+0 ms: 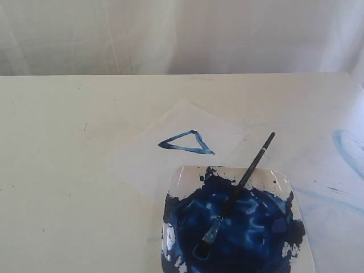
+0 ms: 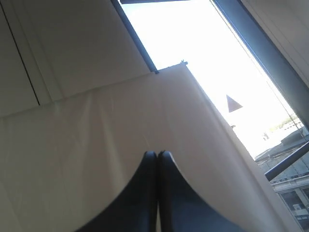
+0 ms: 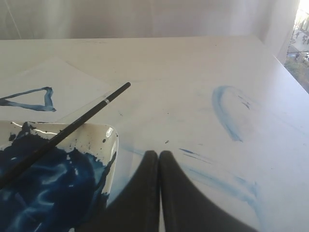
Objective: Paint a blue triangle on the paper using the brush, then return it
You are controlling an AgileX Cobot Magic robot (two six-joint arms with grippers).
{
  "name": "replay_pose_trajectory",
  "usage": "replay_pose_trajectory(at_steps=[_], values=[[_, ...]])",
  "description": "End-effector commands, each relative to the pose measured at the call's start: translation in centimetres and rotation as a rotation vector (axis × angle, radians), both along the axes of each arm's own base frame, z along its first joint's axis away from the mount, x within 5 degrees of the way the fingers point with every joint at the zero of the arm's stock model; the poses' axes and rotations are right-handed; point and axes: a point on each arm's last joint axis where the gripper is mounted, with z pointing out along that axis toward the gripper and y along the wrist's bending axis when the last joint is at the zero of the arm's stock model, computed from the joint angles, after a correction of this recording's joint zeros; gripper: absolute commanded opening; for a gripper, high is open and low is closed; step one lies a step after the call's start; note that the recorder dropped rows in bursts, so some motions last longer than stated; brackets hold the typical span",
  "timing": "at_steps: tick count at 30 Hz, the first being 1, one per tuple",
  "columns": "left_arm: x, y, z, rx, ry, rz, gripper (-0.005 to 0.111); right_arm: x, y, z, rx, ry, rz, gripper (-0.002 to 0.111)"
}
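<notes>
White draped cloth (image 1: pixel 182 34) is hanging behind the far edge of a cream tabletop (image 1: pixel 68 170), closing off the background. On the tabletop, the paper (image 1: pixel 142 159) is lying flat, turned so its corners are pointing toward the edges, around the middle of the surface in view. The blue triangle (image 1: pixel 186 143) is sitting on the paper's right half, a small flattened outline in blue strokes, darker at its left corner. A white square dish (image 1: pixel 281 185) smeared with dark blue paint is resting at the near edge, overlapping the paper's near right corner. The brush (image 1: pixel 239 187) is lying in the dish, its stained bristles sitting in the paint toward the near side while its black handle is leaning over the dish's far rim and pointing toward the far right corner of the tabletop. Pale blue curved smears (image 1: pixel 347 145) are marking the tabletop near its right edge, well apart from the paper.

The right gripper (image 3: pixel 159 155) is hovering just beside the dish with its dark fingers pressed together, clenched on nothing. The left gripper (image 2: pixel 157 155) is showing the same clenched fingers, also empty, aimed up at cloth and a bright window (image 2: pixel 212 72) rather than the tabletop
</notes>
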Motion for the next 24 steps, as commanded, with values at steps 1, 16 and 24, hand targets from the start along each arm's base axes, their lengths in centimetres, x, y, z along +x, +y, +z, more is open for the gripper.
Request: replay_pose_trajectory(at_steps=[1, 16, 24], values=[[-0.3, -0.1, -0.1, 0.008, -0.013, -0.013, 0.000, 0.0, 0.0, -0.1, 0.002, -0.008, 0.003, 0.000], [1.1, 0.3, -1.2, -0.114, 0.300, -0.052, 0.000, 0.0, 0.0, -0.1, 0.002, -0.008, 0.003, 0.000], [3.0, 1.7, -2.5, -0.411, 0.552, 0.003, 0.000, 0.0, 0.0, -0.1, 0.002, -0.008, 0.003, 0.000]])
